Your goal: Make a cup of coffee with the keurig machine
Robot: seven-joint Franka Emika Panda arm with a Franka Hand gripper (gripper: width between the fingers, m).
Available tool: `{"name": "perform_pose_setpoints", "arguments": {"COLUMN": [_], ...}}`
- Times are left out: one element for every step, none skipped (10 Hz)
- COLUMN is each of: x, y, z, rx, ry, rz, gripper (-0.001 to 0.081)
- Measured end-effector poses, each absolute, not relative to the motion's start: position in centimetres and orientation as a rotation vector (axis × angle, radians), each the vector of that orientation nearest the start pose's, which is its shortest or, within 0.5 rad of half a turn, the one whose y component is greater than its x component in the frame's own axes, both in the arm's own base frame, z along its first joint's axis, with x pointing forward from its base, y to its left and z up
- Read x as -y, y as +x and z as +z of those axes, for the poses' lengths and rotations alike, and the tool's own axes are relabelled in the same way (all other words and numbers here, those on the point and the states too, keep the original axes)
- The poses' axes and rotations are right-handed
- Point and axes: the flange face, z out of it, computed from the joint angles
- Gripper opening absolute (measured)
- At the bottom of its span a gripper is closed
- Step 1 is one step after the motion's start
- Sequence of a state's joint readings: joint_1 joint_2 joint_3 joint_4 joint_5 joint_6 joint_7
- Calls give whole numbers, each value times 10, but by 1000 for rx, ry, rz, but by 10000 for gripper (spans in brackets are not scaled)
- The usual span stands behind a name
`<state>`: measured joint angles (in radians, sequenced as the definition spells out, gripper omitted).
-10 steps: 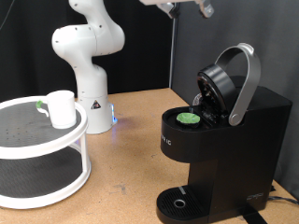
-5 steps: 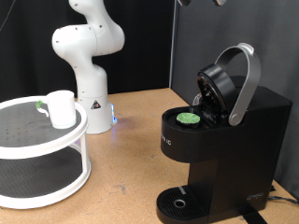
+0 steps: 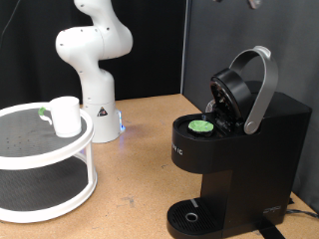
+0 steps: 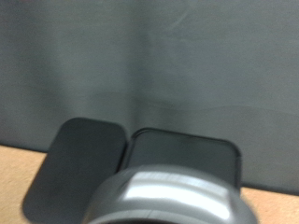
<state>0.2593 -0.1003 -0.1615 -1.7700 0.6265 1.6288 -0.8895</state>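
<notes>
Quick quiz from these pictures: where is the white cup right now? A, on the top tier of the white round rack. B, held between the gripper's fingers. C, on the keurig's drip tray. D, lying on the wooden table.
A: in the exterior view the cup stands on the top tier of the white rack, far from the keurig machine, whose drip tray holds nothing.

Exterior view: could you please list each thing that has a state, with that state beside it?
Keurig machine: lid raised, green-topped pod seated in the open chamber.
Cup: upright on the top tier of the white rack, not under the machine.
Drip tray: nothing standing on it.
Tool: barely showing at the exterior view's top edge, above the machine.
</notes>
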Motion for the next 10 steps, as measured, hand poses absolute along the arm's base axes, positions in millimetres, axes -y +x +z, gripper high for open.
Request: {"name": "perform_pose_setpoints", "arguments": {"x": [-121, -135, -149, -161, -173, -183, -194, -204, -213, -222], "y": [520, 519, 519, 520, 520, 520, 520, 521, 523, 526], "z": [610, 611, 611, 610, 609, 607, 603, 597, 591, 584], "rx": [1137, 1150, 1157, 1158, 1154, 1141, 1139, 1143, 1150, 1153], "ry": [-2259, -2257, -2259, -2262, -2267, -2275, -2277, -2278, -2281, -2284], "rz": [-286, -292, -305, -314, -319, -313, -295, -274, -261, -260], "gripper": [803, 803, 803, 803, 803, 803, 803, 803, 803, 803]}}
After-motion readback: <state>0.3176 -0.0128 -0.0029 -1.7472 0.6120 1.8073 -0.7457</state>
